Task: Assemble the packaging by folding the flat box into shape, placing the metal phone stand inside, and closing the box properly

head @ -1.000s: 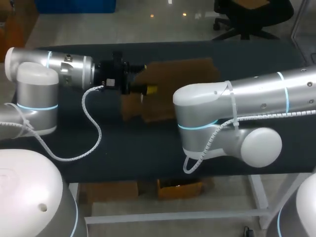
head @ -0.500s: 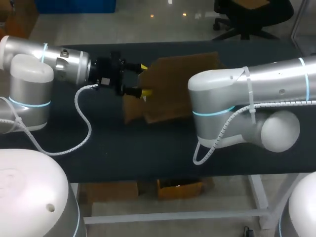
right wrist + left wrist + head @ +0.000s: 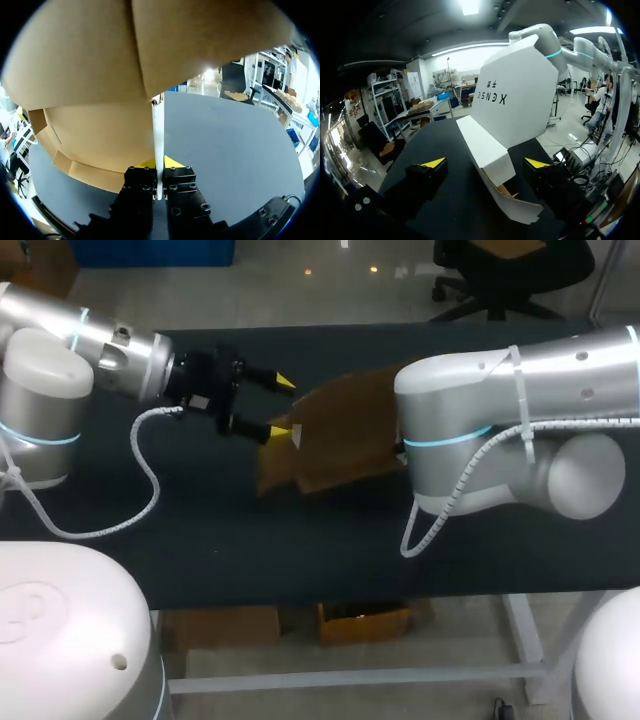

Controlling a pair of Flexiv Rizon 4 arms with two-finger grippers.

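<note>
Behind the right arm, hidden right jaws pinch the box; left jaws spread.

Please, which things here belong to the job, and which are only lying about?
Job:
box, held up tilted
right tool, shut on a box panel
left tool, open, the box just beyond its fingertips
stand: not in view

Lying about:
cartons under the table; an office chair and a blue bin behind it

Left arm, right arm: silver-white, cyan joint rings, white coiled cables. Left gripper, right gripper: black, yellow tips.
</note>
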